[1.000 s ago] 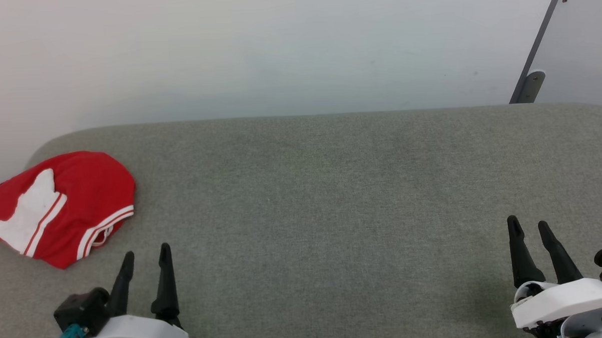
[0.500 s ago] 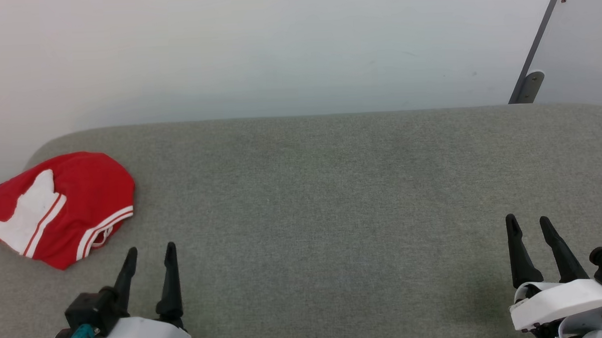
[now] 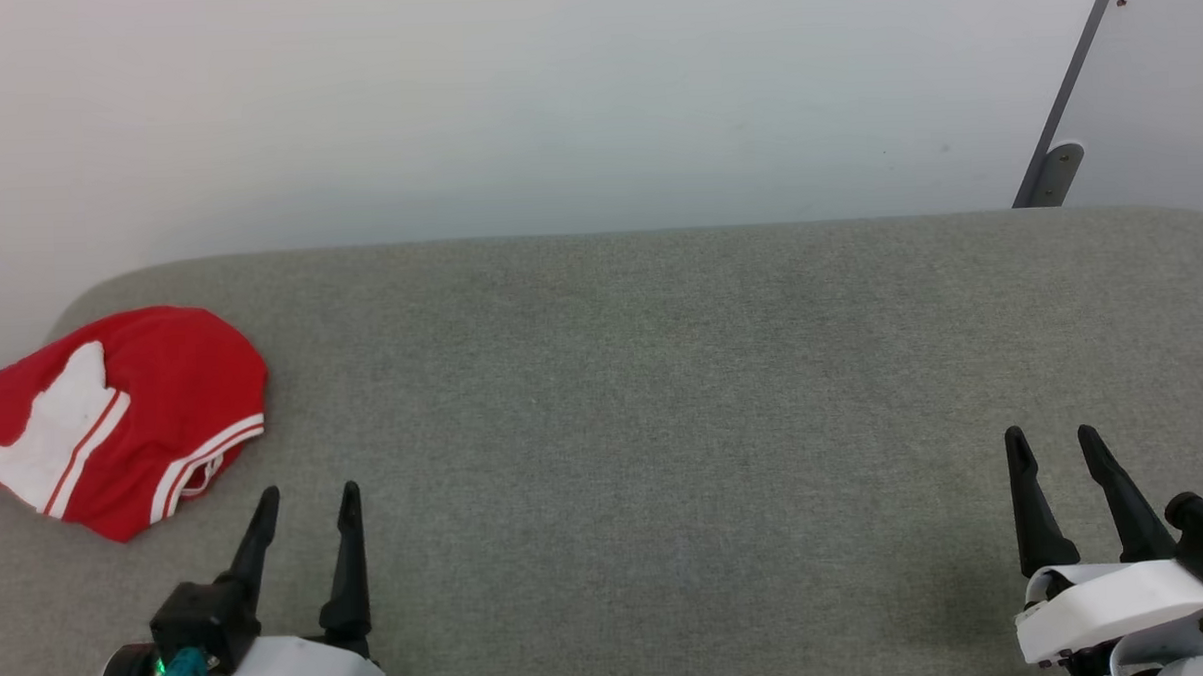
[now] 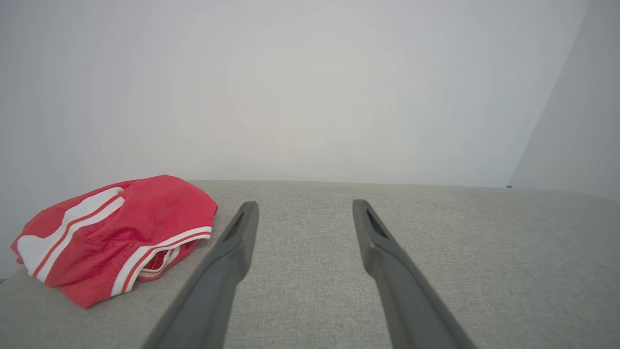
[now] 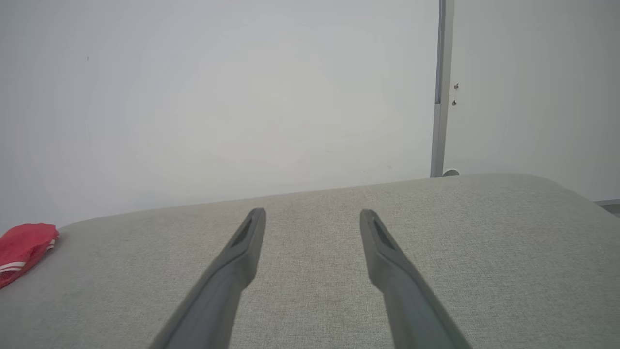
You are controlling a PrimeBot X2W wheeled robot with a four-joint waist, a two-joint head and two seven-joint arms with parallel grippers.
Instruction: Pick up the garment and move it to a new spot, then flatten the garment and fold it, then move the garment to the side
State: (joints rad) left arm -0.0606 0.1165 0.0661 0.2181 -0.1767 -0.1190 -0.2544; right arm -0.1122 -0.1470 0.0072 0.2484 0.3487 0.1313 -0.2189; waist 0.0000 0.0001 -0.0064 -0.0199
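The garment, a small red-and-white cloth lump (image 3: 163, 393), lies bunched at the far left edge of the grey fabric surface (image 3: 663, 376); it also shows in the left wrist view (image 4: 160, 218) and the right wrist view (image 5: 24, 240). My left gripper (image 3: 308, 491) is open and holds nothing, just to the right of and nearer than the lump, apart from it; its fingers (image 4: 304, 203) point over bare fabric. My right gripper (image 3: 1050, 434) stands open with nothing in it at the lower right, and between its fingers (image 5: 313, 212) there is bare fabric.
A pale wall rises behind the surface's far edge. A grey slanted post (image 3: 1063, 92) with a bracket stands at the back right. The surface's corners are rounded, and the lump sits right at its left edge.
My left gripper has crept a little forward and to the right. The right gripper has barely shifted. The cloth lump stays where it was.
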